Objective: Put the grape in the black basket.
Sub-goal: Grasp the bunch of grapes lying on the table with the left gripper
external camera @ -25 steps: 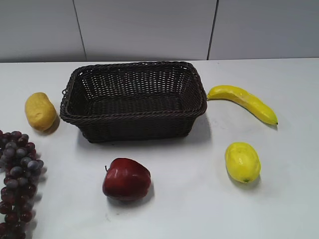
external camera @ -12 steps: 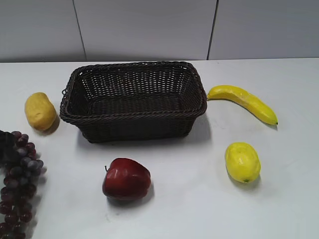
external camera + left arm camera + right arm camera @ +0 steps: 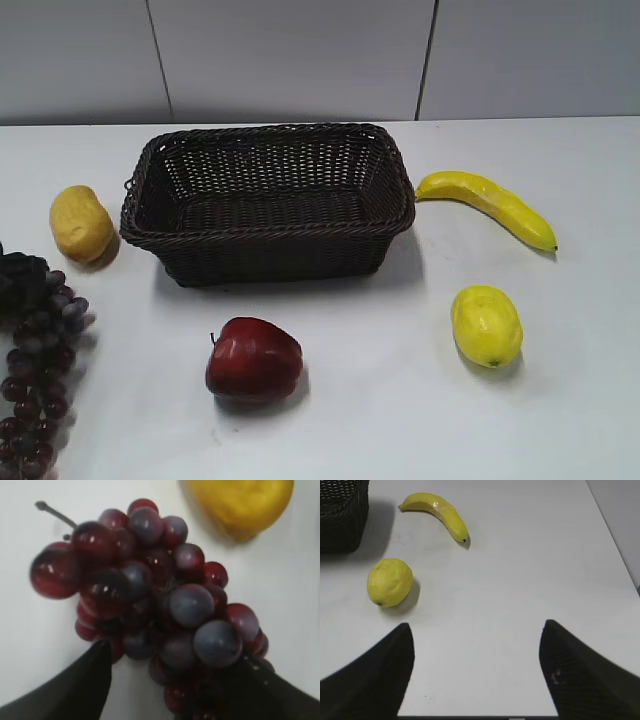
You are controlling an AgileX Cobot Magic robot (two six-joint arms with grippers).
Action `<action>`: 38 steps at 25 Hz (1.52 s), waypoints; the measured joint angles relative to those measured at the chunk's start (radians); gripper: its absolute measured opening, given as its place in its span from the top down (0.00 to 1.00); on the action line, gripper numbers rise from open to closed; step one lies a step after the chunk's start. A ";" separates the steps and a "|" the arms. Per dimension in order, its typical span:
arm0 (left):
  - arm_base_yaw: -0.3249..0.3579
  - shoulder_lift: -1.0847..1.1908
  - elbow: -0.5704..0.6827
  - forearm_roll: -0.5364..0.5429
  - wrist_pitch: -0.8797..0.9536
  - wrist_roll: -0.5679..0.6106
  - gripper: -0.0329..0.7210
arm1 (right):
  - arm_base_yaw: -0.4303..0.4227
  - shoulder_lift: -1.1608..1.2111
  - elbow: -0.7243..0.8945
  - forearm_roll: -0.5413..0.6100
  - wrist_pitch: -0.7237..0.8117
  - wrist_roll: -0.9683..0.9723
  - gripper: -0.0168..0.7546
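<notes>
The grape (image 3: 40,340), a long dark red-purple bunch, lies at the table's left edge, partly cut off by the frame. In the left wrist view the grape (image 3: 150,595) fills the picture, with its stem at the top left. My left gripper (image 3: 175,680) has its two black fingers on either side of the bunch's lower part but is still open. The black basket (image 3: 270,232) stands empty at the middle back; its corner also shows in the right wrist view (image 3: 340,515). My right gripper (image 3: 477,670) is open and empty above bare table.
A red apple (image 3: 253,358) sits in front of the basket. A yellow lemon (image 3: 486,325) and a banana (image 3: 487,205) lie to the basket's right. A yellow lumpy fruit (image 3: 82,223) lies to the basket's left, just beyond the grape.
The grape bunch has shifted slightly up and right in the exterior view, and its top is now partly hidden by my left gripper. Nothing else has moved.
</notes>
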 joint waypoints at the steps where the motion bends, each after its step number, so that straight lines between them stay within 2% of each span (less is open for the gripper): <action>1: 0.000 0.013 -0.012 0.000 0.000 0.000 0.10 | 0.000 0.000 0.000 0.000 0.000 0.000 0.21; 8: 0.000 0.116 -0.100 0.000 0.028 0.000 0.11 | 0.000 0.000 0.000 0.000 0.000 0.000 0.21; 12: 0.000 0.154 -0.146 0.000 0.066 0.000 0.15 | 0.000 0.000 0.000 0.000 0.000 0.000 0.21; 15: 0.000 0.163 -0.164 -0.004 0.089 0.000 0.29 | 0.000 0.000 0.000 0.000 0.000 0.000 0.21; 19: 0.000 0.168 -0.168 -0.011 0.118 0.000 0.63 | 0.000 0.000 0.000 0.000 0.000 0.000 0.21; 21: 0.000 0.168 -0.169 -0.011 0.140 0.000 0.68 | 0.000 0.000 0.000 0.000 0.000 0.000 0.21; 23: 0.000 0.164 -0.173 -0.011 0.160 0.000 0.68 | 0.000 0.000 0.000 0.000 0.000 0.000 0.21; 29: 0.000 0.086 -0.167 -0.011 0.286 0.000 0.78 | 0.000 0.000 0.000 0.000 0.000 0.000 0.21; 38: 0.000 -0.293 -0.182 -0.042 0.366 0.000 0.83 | 0.000 0.000 0.000 0.000 0.000 0.000 0.21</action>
